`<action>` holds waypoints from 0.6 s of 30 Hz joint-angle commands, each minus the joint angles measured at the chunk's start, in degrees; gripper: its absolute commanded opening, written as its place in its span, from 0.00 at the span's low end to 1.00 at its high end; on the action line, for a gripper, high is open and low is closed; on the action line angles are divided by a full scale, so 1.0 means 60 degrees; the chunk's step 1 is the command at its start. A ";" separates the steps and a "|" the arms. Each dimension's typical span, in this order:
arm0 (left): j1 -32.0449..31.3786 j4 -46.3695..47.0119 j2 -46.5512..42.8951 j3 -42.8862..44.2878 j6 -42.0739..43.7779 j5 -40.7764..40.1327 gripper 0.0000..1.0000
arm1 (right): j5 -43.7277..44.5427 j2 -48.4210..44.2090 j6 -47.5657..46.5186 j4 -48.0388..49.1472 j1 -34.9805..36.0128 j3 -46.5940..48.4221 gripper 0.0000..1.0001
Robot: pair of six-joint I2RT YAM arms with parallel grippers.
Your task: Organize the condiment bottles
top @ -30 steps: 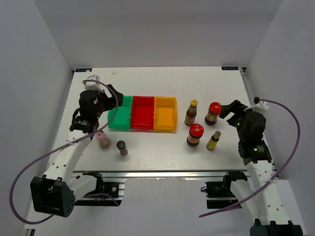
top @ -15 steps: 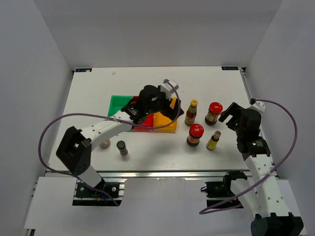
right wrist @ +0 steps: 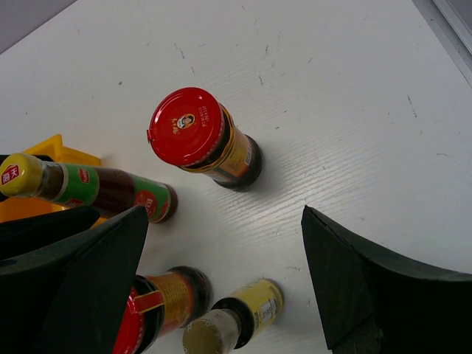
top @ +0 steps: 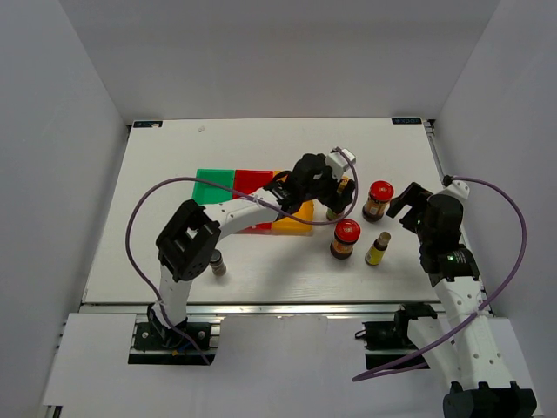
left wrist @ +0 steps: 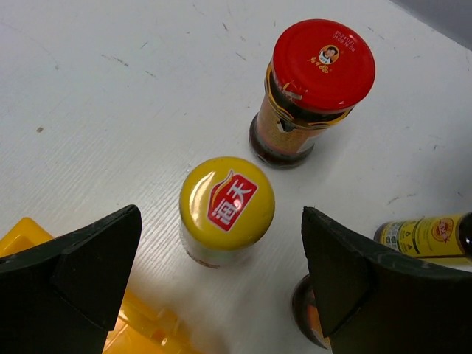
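My left gripper is open above the tall dark yellow-capped bottle, whose cap sits between my open fingers in the left wrist view. One red-lidded jar stands just right of it, and the other stands in front. The small yellow bottle stands beside that front jar. The small dark shaker is at front left. The pink shaker is hidden behind my left arm. My right gripper is open and empty, just right of the far jar.
Green, red and orange bins sit in a row mid-table, partly under my left arm. The table's right edge is close to my right arm.
My left arm has swung from the table's left side, across the bins, to above the yellow-capped bottle, and now covers the pink shaker. My right gripper has barely moved.
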 commanded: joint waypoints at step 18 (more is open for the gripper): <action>-0.0342 0.1237 0.0110 0.0938 0.0158 -0.1097 0.32 | 0.0277 -0.0300 -0.0022 0.0247 -0.0034 0.0388 0.89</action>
